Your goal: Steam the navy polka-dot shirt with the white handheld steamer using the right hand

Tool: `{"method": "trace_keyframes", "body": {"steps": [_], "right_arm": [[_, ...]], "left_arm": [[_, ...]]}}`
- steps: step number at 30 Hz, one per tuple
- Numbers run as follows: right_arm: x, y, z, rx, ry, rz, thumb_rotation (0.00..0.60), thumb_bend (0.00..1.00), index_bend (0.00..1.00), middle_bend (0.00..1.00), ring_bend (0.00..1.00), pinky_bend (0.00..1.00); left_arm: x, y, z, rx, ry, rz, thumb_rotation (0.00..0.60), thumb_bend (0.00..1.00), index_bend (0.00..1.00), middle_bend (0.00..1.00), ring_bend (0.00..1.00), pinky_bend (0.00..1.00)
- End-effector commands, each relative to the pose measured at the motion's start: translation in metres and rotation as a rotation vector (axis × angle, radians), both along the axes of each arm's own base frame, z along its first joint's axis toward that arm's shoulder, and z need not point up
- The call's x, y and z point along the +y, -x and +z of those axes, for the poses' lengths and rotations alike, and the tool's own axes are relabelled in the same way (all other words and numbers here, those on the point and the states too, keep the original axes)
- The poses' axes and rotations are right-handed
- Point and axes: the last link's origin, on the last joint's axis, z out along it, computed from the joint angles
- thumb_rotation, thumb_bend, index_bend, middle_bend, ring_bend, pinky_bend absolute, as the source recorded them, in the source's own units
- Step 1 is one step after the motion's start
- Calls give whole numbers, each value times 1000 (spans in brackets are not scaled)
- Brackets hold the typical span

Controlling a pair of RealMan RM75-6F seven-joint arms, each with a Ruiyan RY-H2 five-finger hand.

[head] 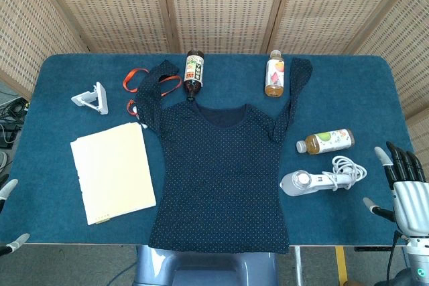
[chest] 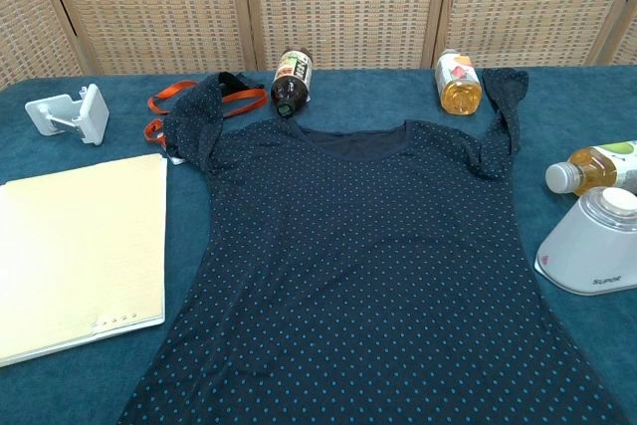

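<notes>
Right hand (head: 405,189) empty with fingers spread, navy polka-dot shirt (head: 218,179) flat, sleeves up, white handheld steamer (head: 315,180) lying beside it

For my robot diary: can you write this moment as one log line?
stage: not started | right hand: open, empty, beside steamer | steamer: on table, untouched | shirt: flat

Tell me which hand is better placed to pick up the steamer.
The right hand. It hovers open at the table's right edge, close to the steamer, which lies right of the shirt. The left hand barely shows at the far left edge, across the shirt.
</notes>
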Motion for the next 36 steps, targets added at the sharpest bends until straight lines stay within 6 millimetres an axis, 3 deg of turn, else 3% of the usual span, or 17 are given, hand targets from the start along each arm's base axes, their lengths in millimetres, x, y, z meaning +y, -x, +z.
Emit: {"method": "trace_keyframes", "body": {"steps": [1, 11, 21, 30, 36], "right_arm": [[0, 0, 0, -1, -1, 2, 600, 0, 28, 0, 0, 0], [-2, 6, -14, 40, -70, -19, 600, 0, 0, 0, 0, 0], [-27, 31, -81, 229, -349, 75, 600, 2, 0, 0, 0, 0], [-60, 44, -121, 312, -402, 150, 600, 208, 0, 0, 0, 0], [-78, 43, -135, 338, -401, 152, 600, 324, 0, 0, 0, 0]], "left_arm": [[-1, 0, 0, 0, -1, 0, 600, 0, 0, 0, 0, 0], [0, -1, 0, 1, -3, -6, 600, 0, 0, 0, 0, 0], [5, 0, 3, 2, -25, 14, 600, 0, 0, 0, 0, 0], [9, 1, 2, 4, -25, 30, 600, 0, 0, 0, 0, 0], [7, 1, 4, -7, -35, 31, 600, 0, 0, 0, 0, 0]]}}
